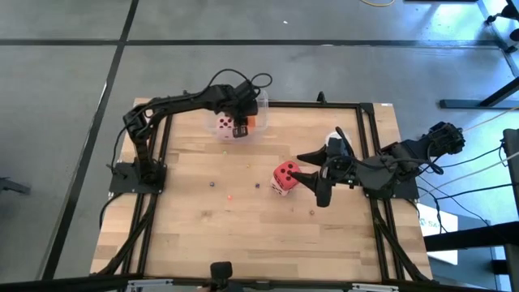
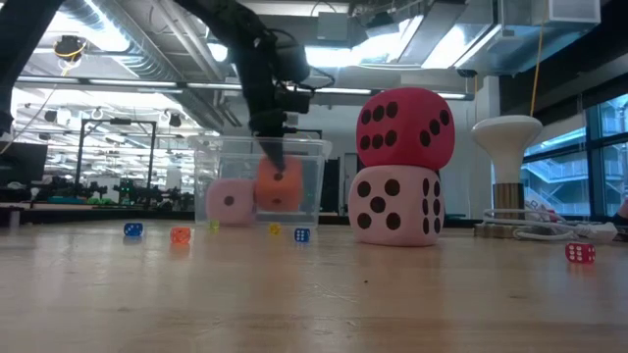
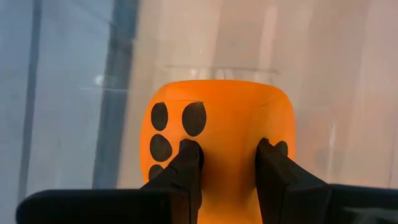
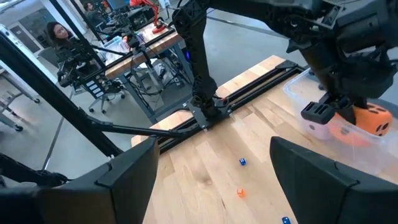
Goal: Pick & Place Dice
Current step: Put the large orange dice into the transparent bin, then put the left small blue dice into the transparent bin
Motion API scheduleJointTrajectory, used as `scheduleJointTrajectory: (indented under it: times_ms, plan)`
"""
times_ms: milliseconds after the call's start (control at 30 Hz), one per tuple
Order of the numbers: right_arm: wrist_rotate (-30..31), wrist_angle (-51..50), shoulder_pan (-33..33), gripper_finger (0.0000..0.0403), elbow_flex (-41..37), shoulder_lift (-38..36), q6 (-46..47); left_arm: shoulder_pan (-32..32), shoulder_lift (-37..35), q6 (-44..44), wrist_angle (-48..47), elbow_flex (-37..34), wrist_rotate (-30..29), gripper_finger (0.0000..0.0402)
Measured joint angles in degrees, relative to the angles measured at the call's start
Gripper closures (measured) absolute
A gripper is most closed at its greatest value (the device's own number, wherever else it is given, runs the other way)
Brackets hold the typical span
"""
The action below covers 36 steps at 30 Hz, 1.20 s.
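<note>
Left gripper [image 1: 241,128] is over the clear plastic tub [image 1: 261,104] at the table's [image 1: 195,227] far edge, fingers [image 3: 186,163] pinched on the orange die [image 3: 217,134], squeezing its sides. The die hangs inside the tub (low view: raised off the tub floor, beside the pink die [image 2: 231,203], which lies in the tub). Black pips visible on the orange die's face.

Right gripper [image 1: 315,178] is near table centre-right, jaws spread wide, nothing between them. It hangs well above the red die [image 1: 285,173], which is stacked on the pale pink die [image 2: 396,205] (stack stands on bare wood, well apart from the tub).

Tiny coloured dice [image 2: 132,229] are scattered on the tabletop. A person [image 4: 57,30] sits at a bench in the room beyond.
</note>
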Motion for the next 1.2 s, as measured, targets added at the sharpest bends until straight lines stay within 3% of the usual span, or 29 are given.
scheduleJointTrajectory:
  times_ms: [600,967,1067,1200]
  plan:
    - [0.0,0.0,0.0,0.0099,0.0,0.0,-1.8,-2.3,0.0,0.5,-0.4,-1.0,-1.4,0.0317]
    - [0.0,0.0,0.0,0.0099,0.0,0.0,-1.8,-2.3,0.0,-3.6,-6.3,-1.0,-1.8,0.009]
    - [0.0,0.0,0.0,0.0099,0.0,0.0,-1.8,-2.7,0.0,-3.4,-8.2,-1.0,-3.5,0.0052]
    - [0.0,0.0,0.0,0.0099,0.0,0.0,-1.6,-3.1,0.0,-3.0,-10.4,-0.4,-3.4,0.0039]
